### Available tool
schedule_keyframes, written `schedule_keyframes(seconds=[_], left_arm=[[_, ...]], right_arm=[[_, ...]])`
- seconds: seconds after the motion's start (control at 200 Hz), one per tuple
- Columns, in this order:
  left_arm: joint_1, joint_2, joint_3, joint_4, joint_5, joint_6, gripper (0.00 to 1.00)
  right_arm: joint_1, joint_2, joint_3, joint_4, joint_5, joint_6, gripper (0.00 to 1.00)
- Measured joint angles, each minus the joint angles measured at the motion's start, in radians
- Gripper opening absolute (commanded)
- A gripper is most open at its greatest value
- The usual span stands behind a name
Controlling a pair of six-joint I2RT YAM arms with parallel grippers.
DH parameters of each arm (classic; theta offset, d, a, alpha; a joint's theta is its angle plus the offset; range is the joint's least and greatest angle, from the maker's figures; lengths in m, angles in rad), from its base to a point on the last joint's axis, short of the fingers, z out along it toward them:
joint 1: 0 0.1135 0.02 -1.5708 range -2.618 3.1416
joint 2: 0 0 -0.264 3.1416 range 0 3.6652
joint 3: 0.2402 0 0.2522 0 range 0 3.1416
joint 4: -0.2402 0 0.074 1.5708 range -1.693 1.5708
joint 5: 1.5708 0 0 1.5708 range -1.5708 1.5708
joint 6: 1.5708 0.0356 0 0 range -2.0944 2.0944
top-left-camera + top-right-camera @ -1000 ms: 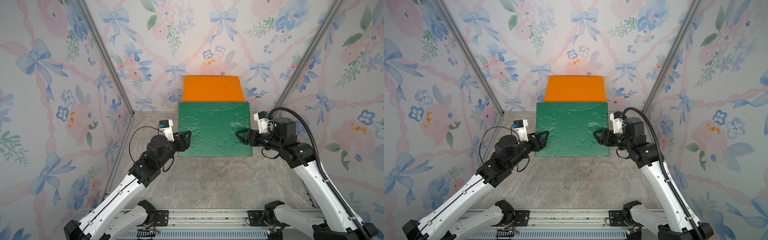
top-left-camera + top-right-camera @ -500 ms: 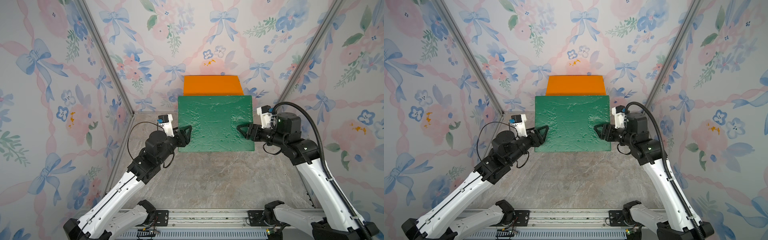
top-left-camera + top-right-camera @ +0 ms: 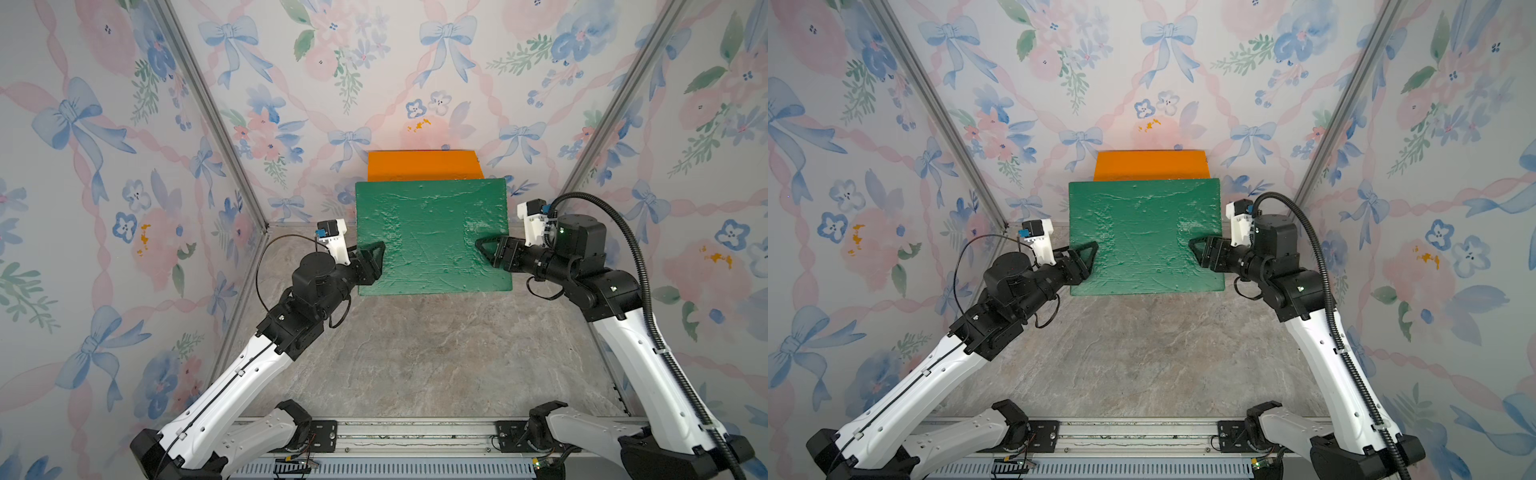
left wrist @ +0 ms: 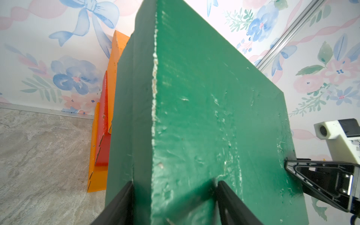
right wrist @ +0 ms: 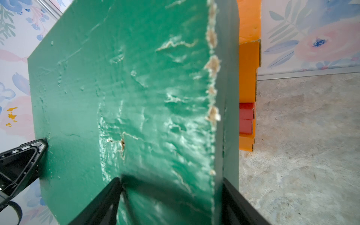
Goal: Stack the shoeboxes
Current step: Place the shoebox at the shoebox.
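The dark green shoebox [image 3: 432, 237] [image 3: 1144, 237] hangs in the air between my two grippers. My left gripper [image 3: 376, 253] [image 4: 173, 185] is shut on its left end, one finger on the lid and one under the edge. My right gripper [image 3: 482, 247] [image 5: 171, 181] is shut on the right end in the same way. Behind it, against the back wall, stands a stack: an orange shoebox [image 3: 424, 164] [image 4: 115, 58] on top, a red shoebox [image 4: 103, 116] [image 5: 246, 118] under it, and another orange shoebox [image 4: 95, 171] [image 5: 246, 143] at the bottom. The green box hides most of the stack in both top views.
Floral-papered walls [image 3: 124, 208] close in the left, right and back sides. The floor is grey stone-patterned [image 3: 415, 353]. A metal rail [image 3: 415, 432] with the arm bases runs along the front edge.
Both grippers have carried the green shoebox upward and toward the back wall. It now covers more of the top orange box.
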Motion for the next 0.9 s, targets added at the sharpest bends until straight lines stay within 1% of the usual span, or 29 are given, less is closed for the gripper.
schedule_keyframes(seconds=[0.9], left_arm=[[0.0, 0.121, 0.151, -0.016, -0.039, 0.037, 0.67]], right_arm=[[-0.018, 0.101, 0.128, 0.023, 0.035, -0.008, 0.78]])
